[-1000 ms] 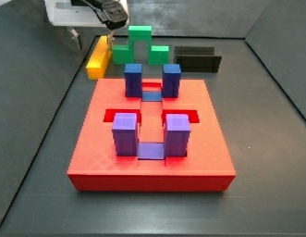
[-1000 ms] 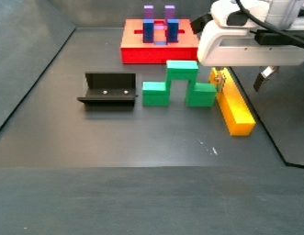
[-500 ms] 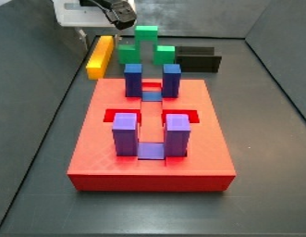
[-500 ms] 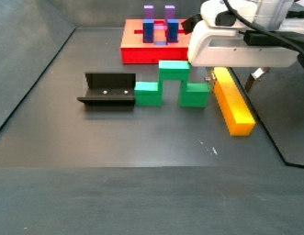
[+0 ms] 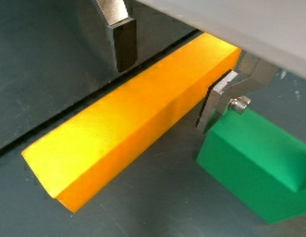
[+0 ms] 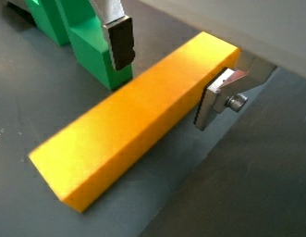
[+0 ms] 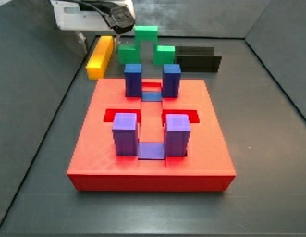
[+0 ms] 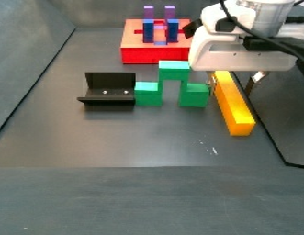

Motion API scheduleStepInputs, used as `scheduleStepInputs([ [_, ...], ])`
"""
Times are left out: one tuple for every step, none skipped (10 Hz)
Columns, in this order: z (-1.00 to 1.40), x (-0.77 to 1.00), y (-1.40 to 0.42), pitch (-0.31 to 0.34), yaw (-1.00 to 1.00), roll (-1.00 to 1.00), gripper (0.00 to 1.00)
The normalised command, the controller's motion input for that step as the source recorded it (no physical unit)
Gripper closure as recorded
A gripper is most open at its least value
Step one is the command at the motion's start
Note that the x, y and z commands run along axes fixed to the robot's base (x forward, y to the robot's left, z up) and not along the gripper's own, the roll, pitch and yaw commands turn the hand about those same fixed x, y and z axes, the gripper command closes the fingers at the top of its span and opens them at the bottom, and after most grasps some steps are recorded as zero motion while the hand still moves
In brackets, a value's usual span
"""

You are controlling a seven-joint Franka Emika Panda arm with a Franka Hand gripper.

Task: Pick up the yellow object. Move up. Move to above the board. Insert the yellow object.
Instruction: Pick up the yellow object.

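The yellow object (image 5: pixel 137 116) is a long yellow-orange bar lying flat on the dark floor, beside the green stepped block; it also shows in the wrist view (image 6: pixel 137 111) and in both side views (image 7: pixel 100 56) (image 8: pixel 234 103). My gripper (image 5: pixel 170 74) is open and straddles the far end of the bar. One finger stands apart from one long side and the other is close against the opposite side, as the wrist view (image 6: pixel 167 72) also shows. The board (image 7: pixel 105 162) is a red slab with upright blue and purple blocks, away from the gripper (image 7: pixel 101 37).
A green stepped block (image 8: pixel 179 83) stands right next to the bar and close to one finger (image 6: pixel 120 44). The black fixture (image 8: pixel 107 90) stands beyond the green block. The board also shows at the back in a side view (image 8: pixel 140 53).
My gripper has come down a little over the far end of the yellow bar, and its fingers now stand on either side of it. The bar has not moved.
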Motion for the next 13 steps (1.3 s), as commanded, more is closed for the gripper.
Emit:
scheduleStepInputs([
  [-0.23, 0.00, 0.00, -0.031, 0.00, 0.01, 0.00],
  [-0.20, 0.00, 0.00, -0.027, 0.00, 0.01, 0.00],
  [-0.05, 0.00, 0.00, -0.006, 0.00, 0.03, 0.00],
  [0.00, 0.00, -0.06, 0.000, 0.00, 0.06, 0.00],
  [0.03, -0.03, -0.01, 0.000, -0.05, 0.02, 0.00],
  [0.21, -0.10, 0.00, 0.000, -0.07, 0.00, 0.00],
  [0.11, -0.01, 0.00, 0.000, -0.01, 0.00, 0.00],
  [0.10, -0.05, 0.03, 0.000, -0.07, -0.03, 0.00],
  [0.00, -0.08, 0.00, 0.000, -0.07, 0.00, 0.00],
  [0.00, -0.20, 0.00, 0.000, -0.11, 0.02, 0.00],
  [0.00, -0.26, 0.00, -0.009, -0.12, 0.03, 0.00],
  [0.00, -0.15, 0.00, 0.000, -0.07, 0.00, 0.00],
  [0.00, -0.11, 0.00, -0.004, -0.02, 0.00, 0.00],
])
